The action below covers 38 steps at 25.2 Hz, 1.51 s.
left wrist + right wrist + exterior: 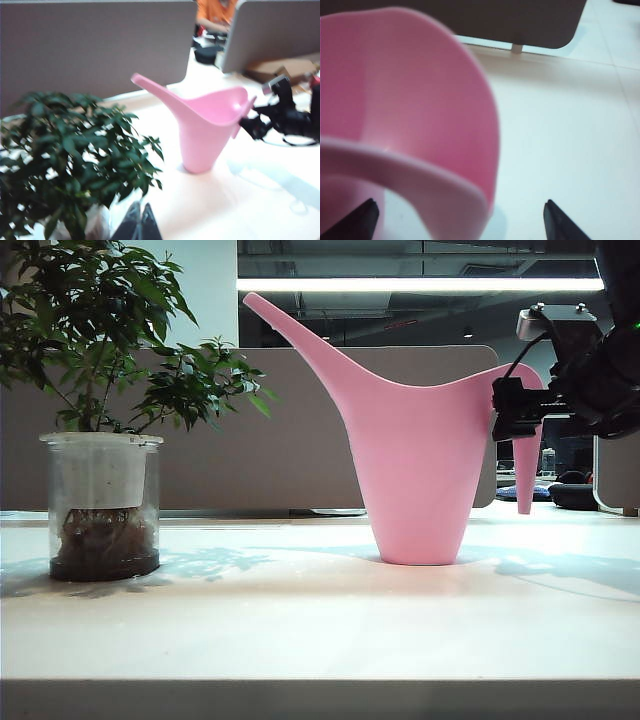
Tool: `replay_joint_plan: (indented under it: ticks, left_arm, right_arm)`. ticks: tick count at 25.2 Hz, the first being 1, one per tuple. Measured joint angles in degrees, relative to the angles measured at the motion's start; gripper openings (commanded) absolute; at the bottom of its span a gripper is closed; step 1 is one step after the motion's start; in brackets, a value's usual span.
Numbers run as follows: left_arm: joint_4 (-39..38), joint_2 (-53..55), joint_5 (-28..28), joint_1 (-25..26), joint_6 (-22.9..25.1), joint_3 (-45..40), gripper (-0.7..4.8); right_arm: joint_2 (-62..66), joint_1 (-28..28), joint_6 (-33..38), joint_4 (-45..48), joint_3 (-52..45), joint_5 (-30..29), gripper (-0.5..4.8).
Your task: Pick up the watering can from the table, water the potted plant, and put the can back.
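- The tabletop (300,640) carries everything.
- The watering can (415,470) stands upright mid-tabletop, spout aimed at the plant, ready to tip that way.
- The potted plant (100,500) sits well left of the can.
- The right gripper (460,217), jaws spread wide, straddles the can's handle (405,180) for a grasp, not yet closed.
- The left gripper (139,222) hovers beside the plant, away from the can; its tips look nearly together.

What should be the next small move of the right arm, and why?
Probably a short advance, so the handle lies squarely between the fingers, then closing. The right end effector is open at the handle of the watering can, which stands upright on the table. The left end effector waits shut beside the potted plant.
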Motion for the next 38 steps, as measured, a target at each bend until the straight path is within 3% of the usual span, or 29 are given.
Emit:
replay_joint_plan:
  ticks: [13, 15, 18, 20, 34, 38]
  left_arm:
    - [-2.6, 0.02, 0.33, 0.0, 1.16, 0.0, -0.05]
    - [-2.62, 0.04, 0.33, 0.0, 1.53, 0.0, -0.05]
    - [-2.62, 0.02, 0.33, 0.0, 1.6, 0.0, -0.05]
    - [-2.64, 0.02, 0.35, 0.0, 1.68, 0.0, -0.05]
    - [-3.54, 0.02, 0.33, 0.0, 1.73, 0.0, -0.05]
    - [-3.93, -0.02, 0.33, 0.0, 1.73, 0.0, -0.05]
  right_arm:
    - [4.81, -2.32, 0.0, 10.82, 0.04, 0.92, 4.58]
    - [5.27, -2.32, 0.0, 11.1, 0.02, 0.87, 3.95]
    - [5.22, -2.32, 0.02, 11.23, 0.04, -0.24, 1.86]
    - [5.22, -2.19, 0.0, 11.21, 0.04, -0.5, 1.54]
    - [4.37, -2.29, -0.96, 14.4, 0.09, -0.24, 1.56]
    - [1.49, -2.12, -5.35, 14.62, 2.14, -0.15, 1.57]
